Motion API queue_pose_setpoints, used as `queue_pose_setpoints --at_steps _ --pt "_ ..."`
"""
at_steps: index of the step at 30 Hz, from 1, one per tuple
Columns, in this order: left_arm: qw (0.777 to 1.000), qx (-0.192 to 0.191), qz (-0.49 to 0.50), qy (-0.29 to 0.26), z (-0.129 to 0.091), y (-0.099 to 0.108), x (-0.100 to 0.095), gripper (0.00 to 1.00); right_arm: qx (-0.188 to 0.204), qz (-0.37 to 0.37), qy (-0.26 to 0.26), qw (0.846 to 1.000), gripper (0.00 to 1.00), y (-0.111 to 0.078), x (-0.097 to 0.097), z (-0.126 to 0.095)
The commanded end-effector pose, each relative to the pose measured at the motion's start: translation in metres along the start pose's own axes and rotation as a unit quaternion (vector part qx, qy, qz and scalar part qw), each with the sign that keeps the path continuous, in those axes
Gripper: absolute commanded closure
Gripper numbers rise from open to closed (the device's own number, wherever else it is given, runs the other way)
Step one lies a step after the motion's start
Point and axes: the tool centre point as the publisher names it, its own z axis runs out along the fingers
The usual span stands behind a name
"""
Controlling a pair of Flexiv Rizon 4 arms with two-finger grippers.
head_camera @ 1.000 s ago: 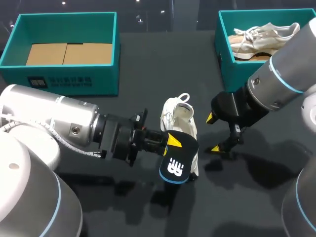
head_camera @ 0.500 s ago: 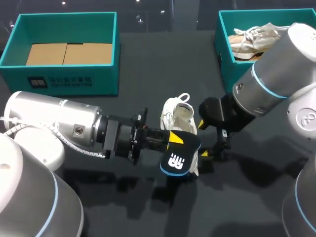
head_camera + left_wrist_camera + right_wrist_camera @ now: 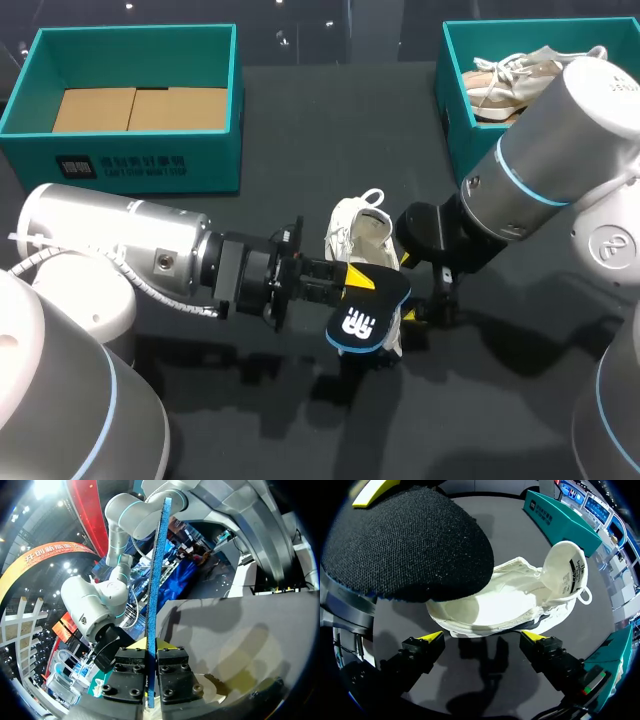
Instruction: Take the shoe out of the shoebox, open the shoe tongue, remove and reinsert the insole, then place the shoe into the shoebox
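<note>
**Fig. 1.** A white shoe [image 3: 362, 232], tongue raised, lies on the dark table outside the teal shoebox [image 3: 452, 120]. Over the shoe's toe, the left gripper [image 3: 352, 280] pinches a thin, coarse-textured black insole [image 3: 365, 318] with a blue rim. Beside the shoe the right gripper [image 3: 406, 288] spreads its 2 fingers wide, possibly touching the shoe.

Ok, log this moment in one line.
left pincer shut on insole | right pincer open beside shoe | insole out, over shoe

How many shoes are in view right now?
2: one white shoe on the table, one beige shoe inside the right-hand box; my right arm may hide another there.
</note>
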Motion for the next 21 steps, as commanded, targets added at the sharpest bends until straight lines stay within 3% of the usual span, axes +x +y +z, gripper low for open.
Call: queue_pose_setpoints --at_steps 1,21 --pt "1.0 0.003 0.0 -0.002 0.0055 0.0016 0.001 1.0 0.001 0.0 -0.002 1.0 0.0 -0.0021 0.0033 0.0011" --pt "1.0 0.011 -0.029 -0.003 0.0099 0.007 0.0058 1.0 -0.004 0.001 0.004 1.0 0.0 -0.0016 0.0096 0.0096"
